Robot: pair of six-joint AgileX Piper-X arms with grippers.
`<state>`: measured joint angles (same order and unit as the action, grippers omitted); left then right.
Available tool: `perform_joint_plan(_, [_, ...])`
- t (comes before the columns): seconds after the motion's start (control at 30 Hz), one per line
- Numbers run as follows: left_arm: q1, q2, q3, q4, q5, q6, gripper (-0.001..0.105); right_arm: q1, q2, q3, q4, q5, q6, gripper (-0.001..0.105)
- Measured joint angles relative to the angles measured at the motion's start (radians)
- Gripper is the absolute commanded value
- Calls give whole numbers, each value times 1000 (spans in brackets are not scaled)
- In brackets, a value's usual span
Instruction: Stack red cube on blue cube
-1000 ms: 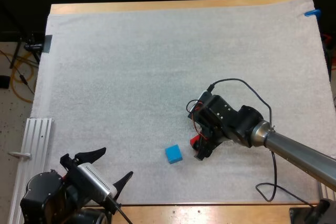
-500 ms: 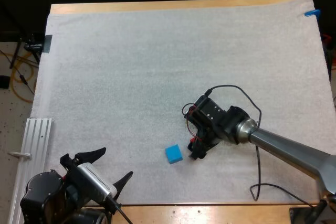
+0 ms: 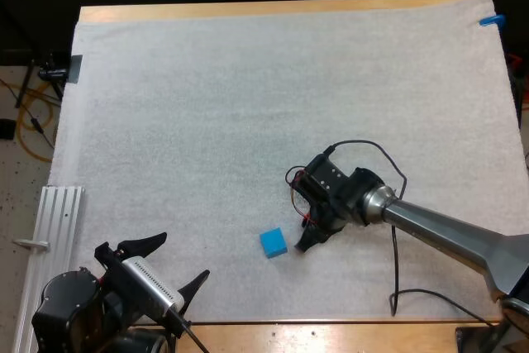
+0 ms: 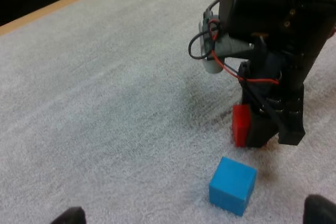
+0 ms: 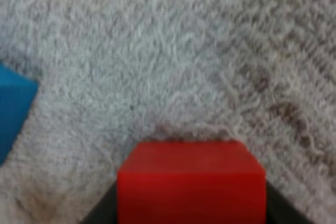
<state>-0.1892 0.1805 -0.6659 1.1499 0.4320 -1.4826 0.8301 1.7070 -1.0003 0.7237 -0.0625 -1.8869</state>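
Wooden worktop (image 3: pixel 248 11), with a white fuzzy mat (image 3: pixel 248 105) covering nearly all of it. Right arm reaches in over the mat's near-right area. Left claw (image 3: pixel 169 264) sits at the near-left corner, black fingers spread wide and clear of everything. Right claw (image 3: pixel 312 236) points down at the mat, fingers pressed on two sides of the small red cube (image 5: pixel 190 179), gripping it. Red cube is low at the mat; cannot tell whether it touches or hangs just off. Small blue cube (image 3: pixel 274 242) lies flat on the mat, just beside the right claw. Small gap between the cubes, red one not stacked.
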Motion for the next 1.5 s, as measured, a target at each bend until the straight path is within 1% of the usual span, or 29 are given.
perform_joint_plan(0.13, [0, 0, 0, 0, 0, 0, 76, 0, -22, -33, 23, 0, -16, 12])
perform_joint_plan(0.27, [0, 0, 0, 0, 0, 0, 76, 0, -79, -94, 65, 0, -55, 12])
perform_joint_plan(0.33, [0, 0, 0, 0, 0, 0, 76, 0, -106, -119, 95, 0, -107, 12])
perform_joint_plan(0.4, [0, 0, 0, 0, 0, 0, 76, 4, -132, -142, 144, 0, -193, 12])
perform_joint_plan(0.43, [0, 0, 0, 0, 0, 0, 76, 8, -137, -147, 156, 0, -211, 12])
perform_joint_plan(0.5, [0, 0, 0, 0, 0, 0, 76, 21, -144, -157, 186, 0, -279, 12])
perform_joint_plan(0.53, [0, 0, 0, 0, 0, 0, 76, 27, -145, -158, 189, 0, -290, 12])
perform_joint_plan(0.6, [0, 0, 0, 0, 0, 0, 76, 61, -144, -158, 190, 0, -353, 12])
perform_joint_plan(0.67, [0, 0, 0, 0, 0, 0, 76, 97, -143, -158, 190, 0, -395, 12])
perform_joint_plan(0.77, [0, 0, 0, 0, 0, 0, 76, 145, -142, -158, 181, 0, -432, 12])
perform_joint_plan(0.9, [0, 0, 0, 0, 0, 0, 76, 188, -145, -158, 130, 0, -485, 12])
perform_joint_plan(1.0, [0, 0, 0, 0, 0, 0, 76, 201, -127, -158, 97, 0, -506, 12])
perform_joint_plan(1.3, [0, 0, 0, 0, 0, 0, 76, 201, -28, -158, 89, 0, -507, 12])
perform_joint_plan(1.5, [0, 0, 0, 0, 0, 0, 76, 201, -20, -158, 74, 0, -509, 12])
